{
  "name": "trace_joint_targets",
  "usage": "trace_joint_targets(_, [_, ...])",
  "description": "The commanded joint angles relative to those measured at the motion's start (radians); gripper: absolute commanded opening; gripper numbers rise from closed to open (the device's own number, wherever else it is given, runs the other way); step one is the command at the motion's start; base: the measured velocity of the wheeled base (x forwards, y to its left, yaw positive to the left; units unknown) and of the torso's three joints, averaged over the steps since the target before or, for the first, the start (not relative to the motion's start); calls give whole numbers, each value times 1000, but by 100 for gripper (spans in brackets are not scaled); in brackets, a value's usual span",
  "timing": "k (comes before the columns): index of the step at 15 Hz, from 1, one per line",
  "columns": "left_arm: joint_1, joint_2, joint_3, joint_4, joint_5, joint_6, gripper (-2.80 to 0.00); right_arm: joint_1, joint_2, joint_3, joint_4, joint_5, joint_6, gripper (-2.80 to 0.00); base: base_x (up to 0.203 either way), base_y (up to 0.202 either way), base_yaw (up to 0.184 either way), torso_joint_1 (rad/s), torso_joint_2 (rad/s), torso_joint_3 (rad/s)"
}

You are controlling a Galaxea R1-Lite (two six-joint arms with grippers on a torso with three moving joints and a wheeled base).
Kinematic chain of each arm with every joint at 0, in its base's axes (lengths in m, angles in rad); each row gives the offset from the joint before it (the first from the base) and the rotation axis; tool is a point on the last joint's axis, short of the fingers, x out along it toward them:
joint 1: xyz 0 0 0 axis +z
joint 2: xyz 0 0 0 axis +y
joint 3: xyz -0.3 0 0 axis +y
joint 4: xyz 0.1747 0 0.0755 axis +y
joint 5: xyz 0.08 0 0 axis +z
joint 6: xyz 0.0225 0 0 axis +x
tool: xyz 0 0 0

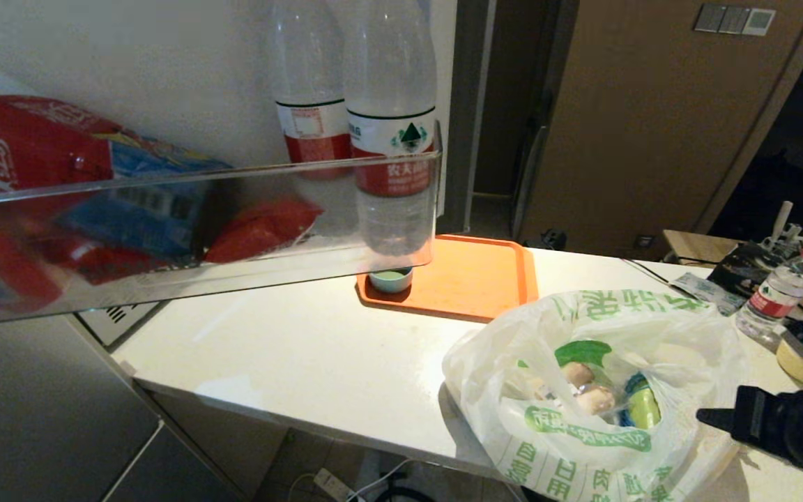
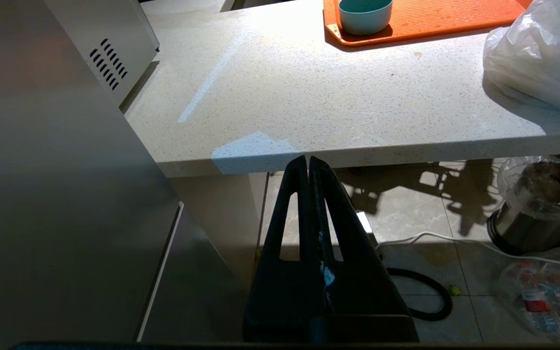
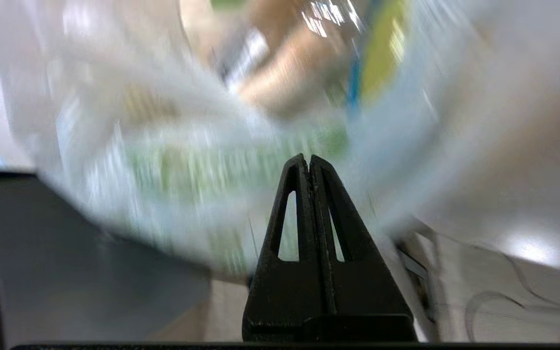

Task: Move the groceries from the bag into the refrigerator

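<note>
**Bag of groceries on the counter, fridge door open beside it**

The white plastic bag (image 1: 593, 390) with green characters sits near the front edge of the pale counter (image 1: 304, 355), its mouth open upward. Inside it I can see pale beige lumps (image 1: 593, 397), something green (image 1: 583, 351) behind them, and a yellow-green pack (image 1: 644, 408) edged in blue toward the right. In the right wrist view the bag is too smeared to make out more.

The right gripper (image 1: 712, 417) comes in low from the right, level with the bag's right side and just beside it; I cannot tell whether it touches the plastic. Its fingers (image 3: 304, 194) are pressed together with nothing between them.

Behind the bag lies an orange tray (image 1: 475, 279) with a small pale green cup (image 1: 390, 279) on its near left corner. The refrigerator (image 1: 32, 411) stands to the left of the counter, and its clear door shelf (image 1: 192, 209) hangs across the left of the scene, holding two water bottles (image 1: 391, 132) with red labels and some red and blue packets (image 1: 136, 202). Another water bottle with a red cap (image 1: 778, 293) stands well to the right amid clutter.

The left gripper (image 2: 307, 163) points nearly level toward the counter, in front of its edge, beside the fridge's grey side, closed and empty. Under the counter there are a cable (image 2: 426, 291) and a metal pot (image 2: 537, 214) on the tiled floor.
</note>
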Motion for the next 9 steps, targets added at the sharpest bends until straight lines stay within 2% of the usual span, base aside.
trace_joint_targets(1, [0,1,0,0,-1,1,-280,1,220,-32,-92,16,10,-280,0,0,0,0,0,0])
trace_joint_targets(5, [0,0,0,0,6,-23,-280,18,457,-218,-304,102,27,-280,0,0,0,0,0,0])
trace_joint_targets(6, [0,0,0,1,6,-23,-280,31,479,-243,-324,146,30,-280,0,0,0,0,0,0])
trace_joint_targets(7, [0,0,0,0,6,-22,-280,55,498,-246,-328,155,31,-280,0,0,0,0,0,0])
trace_joint_targets(8, [0,2,0,0,6,-24,-280,75,515,-250,-332,157,32,0,0,0,0,0,0,0])
trace_joint_targets(9, [0,0,0,0,7,-24,-280,87,527,-254,-330,157,34,0,0,0,0,0,0,0])
